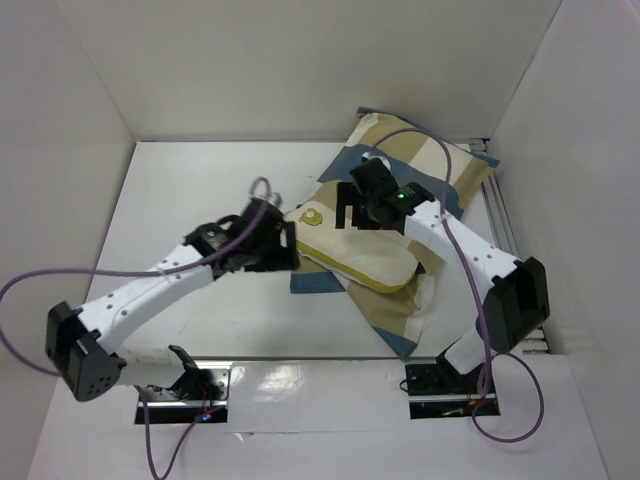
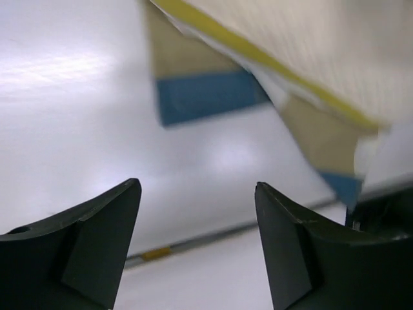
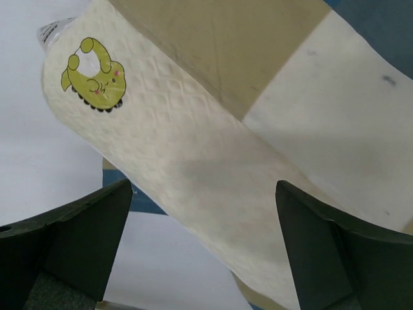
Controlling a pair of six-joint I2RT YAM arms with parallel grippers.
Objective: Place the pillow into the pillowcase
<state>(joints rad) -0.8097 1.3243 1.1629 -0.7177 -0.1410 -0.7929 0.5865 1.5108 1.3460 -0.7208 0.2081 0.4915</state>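
The cream-yellow pillow [image 1: 360,255] lies on top of the checked pillowcase [image 1: 420,160] at the right middle of the table, outside the case. Its yellow emblem [image 1: 312,214] is at its left corner. My left gripper [image 1: 290,248] is open and empty just left of that corner. In the left wrist view the gripper [image 2: 197,186] faces bare table, with the pillowcase [image 2: 200,97] and the pillow's piped edge [image 2: 322,45] beyond. My right gripper [image 1: 352,215] is open above the pillow. The right wrist view shows the gripper [image 3: 203,185], the pillow [image 3: 187,168], the emblem [image 3: 95,74] and the pillowcase [image 3: 271,58].
White walls enclose the white table [image 1: 200,190] on three sides. A metal rail [image 1: 505,225] runs along the right edge beside the pillowcase. Purple cables loop over both arms.
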